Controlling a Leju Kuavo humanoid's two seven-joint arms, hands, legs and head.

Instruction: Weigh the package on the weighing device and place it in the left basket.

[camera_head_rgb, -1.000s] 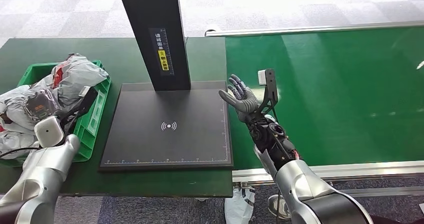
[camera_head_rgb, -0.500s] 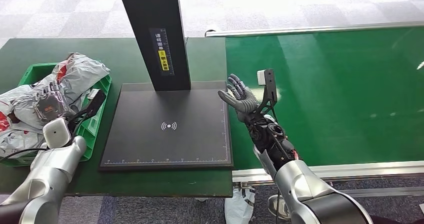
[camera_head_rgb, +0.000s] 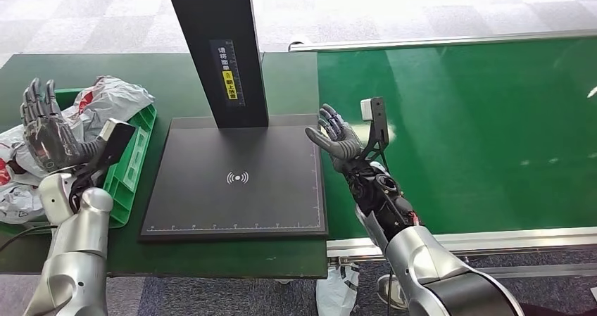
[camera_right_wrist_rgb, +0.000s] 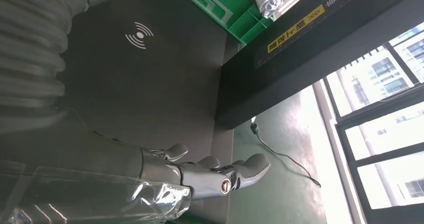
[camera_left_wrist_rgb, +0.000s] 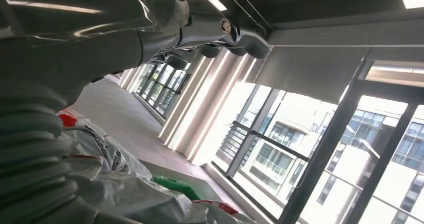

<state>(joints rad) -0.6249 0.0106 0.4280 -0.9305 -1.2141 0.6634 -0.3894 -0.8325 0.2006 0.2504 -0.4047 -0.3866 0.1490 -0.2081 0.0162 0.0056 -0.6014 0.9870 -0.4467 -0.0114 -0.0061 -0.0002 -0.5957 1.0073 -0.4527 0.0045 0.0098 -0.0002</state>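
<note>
Several grey plastic-wrapped packages [camera_head_rgb: 105, 101] lie piled in the green basket [camera_head_rgb: 132, 162] at the left of the table; their crumpled wrap [camera_left_wrist_rgb: 125, 179] shows in the left wrist view. My left hand [camera_head_rgb: 48, 129] is raised above the pile, fingers spread, holding nothing. The black weighing device [camera_head_rgb: 239, 179] with its white signal mark lies bare in the middle, its dark post [camera_head_rgb: 218, 48] rising behind. My right hand [camera_head_rgb: 338, 138] hovers at the plate's right edge, palm facing left, fingers apart and empty; its fingers [camera_right_wrist_rgb: 220, 171] hang over the plate [camera_right_wrist_rgb: 125, 69].
A green conveyor belt [camera_head_rgb: 479, 126] with a metal rail runs along the right side. The dark green table [camera_head_rgb: 296, 84] surrounds the scale. A cable [camera_right_wrist_rgb: 285, 156] trails on the table beside the post. Grey carpet lies beyond.
My left hand has lifted off the packages in the basket and risen, fingers spreading upward. The right hand has stayed put.
</note>
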